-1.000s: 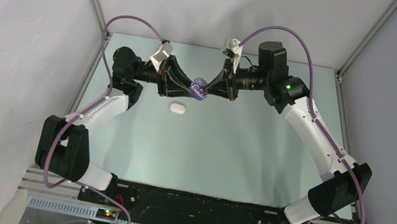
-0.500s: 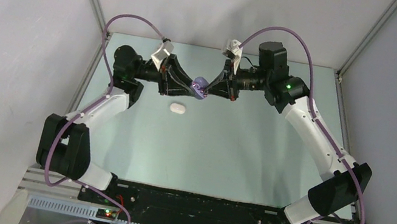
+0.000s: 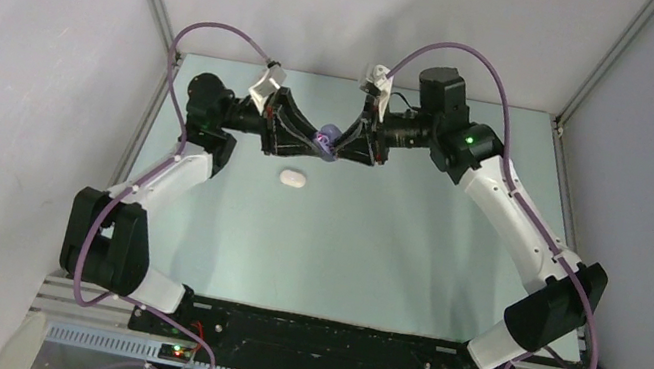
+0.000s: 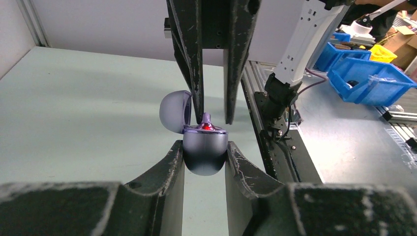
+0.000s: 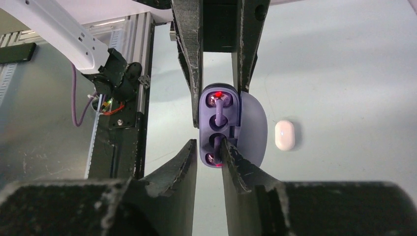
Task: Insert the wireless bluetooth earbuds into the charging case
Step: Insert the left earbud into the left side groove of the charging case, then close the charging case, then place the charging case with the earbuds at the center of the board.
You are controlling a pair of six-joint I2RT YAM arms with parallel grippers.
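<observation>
My left gripper (image 4: 204,146) is shut on the lower shell of a purple charging case (image 4: 205,150) and holds it above the table with its lid (image 4: 174,110) open. Two purple earbuds (image 5: 217,100) (image 5: 217,142) lie in the case's slots, with red lights glowing beside them. My right gripper (image 5: 209,145) hangs just over the case with its jaws narrowly apart. One fingertip (image 5: 225,147) touches the nearer earbud's stem (image 4: 205,118). In the top view the two grippers (image 3: 320,142) (image 3: 340,147) meet at the case (image 3: 329,134). No white earbuds show.
A closed white case (image 3: 293,178) lies on the pale green table below the grippers and also shows in the right wrist view (image 5: 284,134). Blue bins (image 4: 366,78) stand beyond the table's edge. Metal frame rails (image 3: 147,117) line the table.
The right gripper and wrist have shifted a little to the left and back over the case. The left gripper still holds the case, moved slightly the same way.
</observation>
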